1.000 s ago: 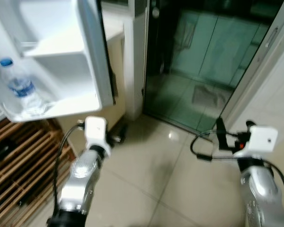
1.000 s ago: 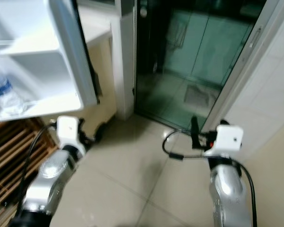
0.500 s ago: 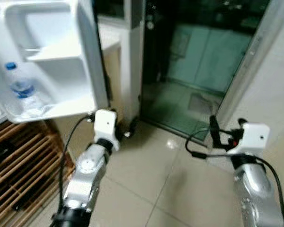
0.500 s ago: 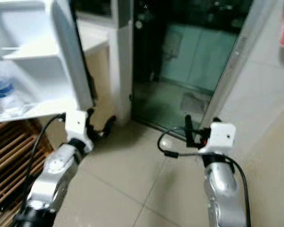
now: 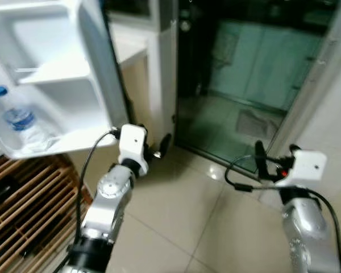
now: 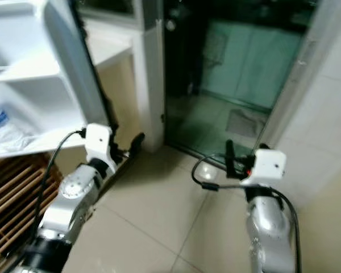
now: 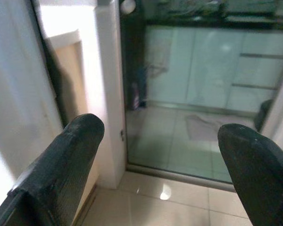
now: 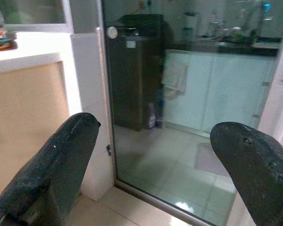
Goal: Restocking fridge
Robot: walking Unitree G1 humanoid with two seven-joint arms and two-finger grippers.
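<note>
One water bottle [image 5: 20,122], two splayed tools

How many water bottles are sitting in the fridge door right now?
1. A blue-capped water bottle stands in the lower shelf of the open fridge door, at the robot's left. The shelf above it looks bare; the door runs past the frame edge, so more may be hidden.

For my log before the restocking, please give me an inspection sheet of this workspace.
Surface: beige tiled floor.
Job's things: open fridge door; one water bottle upright in its lower shelf.
Clutter: nothing seen.
Grippers: left claw open, held beside the door's edge; right claw open, facing the glass door. Both carry nothing.
Cables: black cable looped at right wrist; another along left forearm.
Surroundings: wooden slatted rack below the fridge door; white pillar.
</note>
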